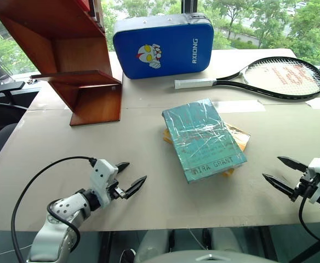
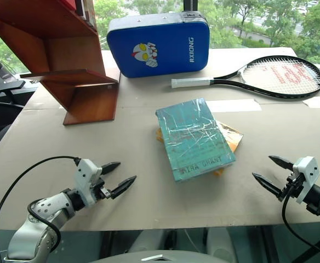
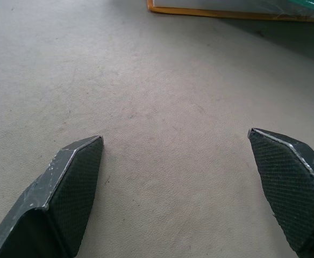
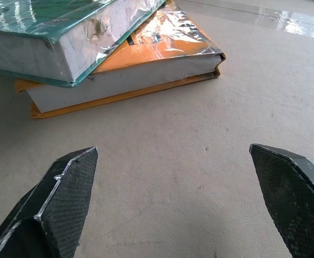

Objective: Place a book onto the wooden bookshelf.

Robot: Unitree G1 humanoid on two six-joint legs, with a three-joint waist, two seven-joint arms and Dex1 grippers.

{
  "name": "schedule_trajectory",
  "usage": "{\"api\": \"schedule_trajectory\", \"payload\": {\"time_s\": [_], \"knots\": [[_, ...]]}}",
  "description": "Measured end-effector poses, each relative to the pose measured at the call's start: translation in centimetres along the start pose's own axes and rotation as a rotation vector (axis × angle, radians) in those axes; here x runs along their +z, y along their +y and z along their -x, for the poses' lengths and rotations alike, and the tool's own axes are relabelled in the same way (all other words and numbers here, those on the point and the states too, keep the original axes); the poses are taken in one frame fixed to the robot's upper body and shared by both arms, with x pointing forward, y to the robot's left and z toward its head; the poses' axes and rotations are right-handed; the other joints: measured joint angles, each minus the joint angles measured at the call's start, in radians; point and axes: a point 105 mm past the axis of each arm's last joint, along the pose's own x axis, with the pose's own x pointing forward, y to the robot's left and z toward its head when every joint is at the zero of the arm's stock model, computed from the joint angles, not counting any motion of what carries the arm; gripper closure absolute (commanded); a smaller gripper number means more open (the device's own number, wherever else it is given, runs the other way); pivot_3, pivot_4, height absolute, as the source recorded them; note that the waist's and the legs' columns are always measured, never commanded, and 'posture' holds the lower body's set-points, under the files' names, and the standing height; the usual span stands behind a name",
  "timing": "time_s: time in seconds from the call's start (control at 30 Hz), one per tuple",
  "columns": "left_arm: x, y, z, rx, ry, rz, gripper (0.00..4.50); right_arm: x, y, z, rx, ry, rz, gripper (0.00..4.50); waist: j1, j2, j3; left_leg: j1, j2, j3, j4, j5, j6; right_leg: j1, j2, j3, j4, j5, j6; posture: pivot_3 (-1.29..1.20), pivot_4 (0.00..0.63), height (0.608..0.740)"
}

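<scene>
Hovering low over the table [image 1: 149, 118], my left gripper [image 1: 132, 176] points forward and inward toward the middle, its two black fingers spread wide with nothing between them. My right gripper [image 1: 283, 174] mirrors it on the opposite side, angled inward, fingers likewise spread wide and empty. Both forearms reach in from the near edge, each well apart from the stack between them. The book [image 1: 203, 138], teal-green in crinkled plastic wrap, lies flat at mid-table on top of an orange hardcover [image 4: 146, 64], skewed across it. The wooden bookshelf [image 1: 72, 60] stands at the far left corner. Beside it stands a blue padded case [image 1: 165, 46], and a tennis racket [image 1: 269, 76] lies at the far right.
</scene>
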Motion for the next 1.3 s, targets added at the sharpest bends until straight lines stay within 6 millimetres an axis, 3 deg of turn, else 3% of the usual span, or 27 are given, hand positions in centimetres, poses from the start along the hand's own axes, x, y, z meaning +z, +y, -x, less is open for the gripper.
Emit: {"api": "schedule_trajectory", "payload": {"time_s": [0.57, 0.8, 0.97, 1.03, 1.2, 1.3], "knots": [[0.3, -1.2, 0.3, -0.098, 0.003, 0.050, 0.05, -0.5, -0.1, 0.4, -0.007, 0.012, -0.007, 0.00, 0.000, -0.001, 0.001, -0.001, 0.000, 0.000, 0.000, 0.000, 0.000, 0.000, 0.000, 0.000, -0.001, 0.000, 0.000, 0.00, 0.150, 0.740], [1.7, -1.5, -0.7, -0.163, -0.036, 0.154, 0.05, -0.1, 0.3, 1.1, -0.012, 0.006, -0.001, 0.00, 0.001, -0.001, 0.002, -0.001, 0.000, 0.000, 0.000, 0.000, 0.000, 0.000, 0.000, -0.001, -0.001, 0.000, 0.000, 0.00, 0.150, 0.740], [4.3, -3.1, -3.5, -0.284, -0.108, 0.358, 0.05, 2.5, 1.6, 1.4, 0.035, -0.036, 0.059, 0.00, 0.001, -0.001, 0.002, -0.001, 0.000, 0.000, 0.001, 0.000, 0.000, 0.000, 0.000, -0.001, 0.000, 0.000, 0.001, 0.00, 0.150, 0.740], [5.1, -4.3, -5.0, -0.336, -0.104, 0.497, 0.05, 4.8, 2.6, 1.8, 0.059, -0.091, 0.065, 0.00, 0.001, -0.003, 0.003, -0.001, 0.000, -0.001, 0.002, 0.000, 0.000, 0.000, 0.001, -0.001, 0.001, 0.000, 0.001, 0.00, 0.150, 0.740], [5.8, -6.6, -6.8, -0.495, -0.030, 0.686, 0.05, 7.9, 5.0, 2.6, 0.153, -0.150, 0.024, 0.00, 0.001, -0.003, 0.003, -0.001, 0.000, -0.001, 0.002, 0.000, 0.000, 0.000, 0.002, -0.001, 0.002, 0.000, 0.001, 0.00, 0.150, 0.740], [5.3, -6.3, -8.7, -0.504, 0.032, 0.786, 0.05, 9.7, 6.9, 2.8, 0.240, -0.172, 0.009, 0.00, 0.004, -0.007, 0.005, -0.001, -0.001, -0.002, 0.004, 0.000, 0.000, 0.001, 0.002, -0.002, 0.003, 0.000, 0.001, 0.00, 0.150, 0.740]]}}
